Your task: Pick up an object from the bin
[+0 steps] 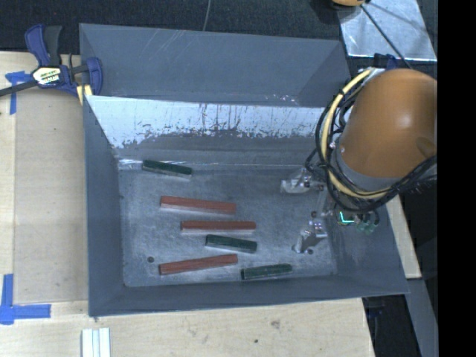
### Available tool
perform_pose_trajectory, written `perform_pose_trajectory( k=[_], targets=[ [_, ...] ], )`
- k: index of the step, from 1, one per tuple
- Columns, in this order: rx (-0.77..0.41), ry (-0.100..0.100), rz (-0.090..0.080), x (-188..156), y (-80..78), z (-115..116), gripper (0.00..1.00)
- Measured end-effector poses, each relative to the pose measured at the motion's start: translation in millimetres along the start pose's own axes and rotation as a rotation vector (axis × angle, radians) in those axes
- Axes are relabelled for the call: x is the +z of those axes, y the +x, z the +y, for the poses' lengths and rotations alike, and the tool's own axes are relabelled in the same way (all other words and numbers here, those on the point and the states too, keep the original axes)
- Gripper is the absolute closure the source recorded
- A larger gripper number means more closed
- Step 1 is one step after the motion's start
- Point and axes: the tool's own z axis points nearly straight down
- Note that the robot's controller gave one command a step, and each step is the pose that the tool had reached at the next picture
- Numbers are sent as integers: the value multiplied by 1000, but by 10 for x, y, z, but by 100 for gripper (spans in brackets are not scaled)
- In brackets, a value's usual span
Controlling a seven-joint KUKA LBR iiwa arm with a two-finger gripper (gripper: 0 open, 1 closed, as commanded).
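Observation:
My gripper point(305, 213) hangs low over the right part of the bin floor, open, with one fingertip point(296, 185) toward the back and the other point(310, 241) toward the front. Nothing lies between them. The nearest loose piece is a dark green stick point(266, 271) by the front wall, just left of and below the front fingertip. Another dark green stick point(231, 243) and a red-brown stick point(218, 226) lie further to the left, apart from the gripper.
More sticks lie on the left half of the floor: a red-brown one point(198, 205), a red-brown one point(198, 265) near the front, and a dark green one point(167, 168) against the back wall. The arm's orange cover and cables overhang the right wall.

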Motion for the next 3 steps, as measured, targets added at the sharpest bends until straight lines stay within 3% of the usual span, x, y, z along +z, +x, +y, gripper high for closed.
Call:
perform_pose_trajectory(
  k=[1,3],
  targets=[
    [0,0,-8,-33,-14,0,0],
    [-198,1,-12,1138,-251,528,0]
  ],
)
